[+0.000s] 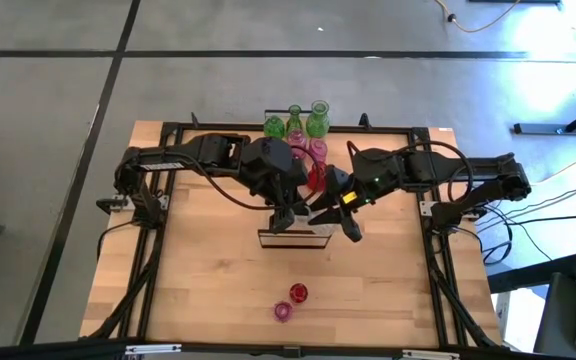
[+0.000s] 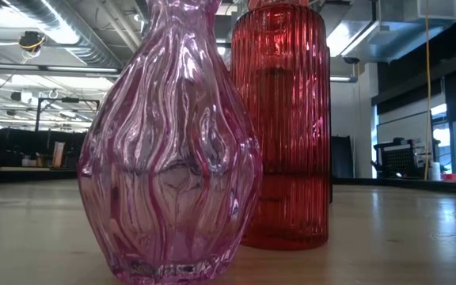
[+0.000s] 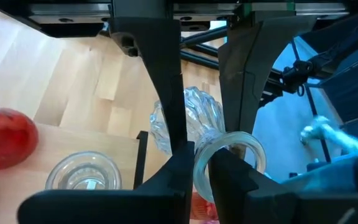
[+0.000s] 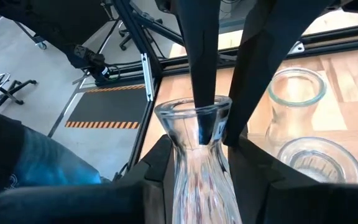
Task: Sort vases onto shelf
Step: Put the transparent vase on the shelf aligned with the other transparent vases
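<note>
Left gripper (image 3: pixel 197 171) grips clear vase (image 3: pixel 194 124); right gripper (image 4: pixel 213 134) is about to grip the same one.

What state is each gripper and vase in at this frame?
Left gripper: shut on a clear vase's rim.
Right gripper: part open at the same clear vase's rim.
Pink vase: upright on the table near the front edge.
Red vase: upright beside it.
Green vases: upright at the back edge.

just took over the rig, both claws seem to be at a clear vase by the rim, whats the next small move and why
Probably shut the right claw on the clear vase: left claw pinches its rim and right claw is part open right at it.
</note>
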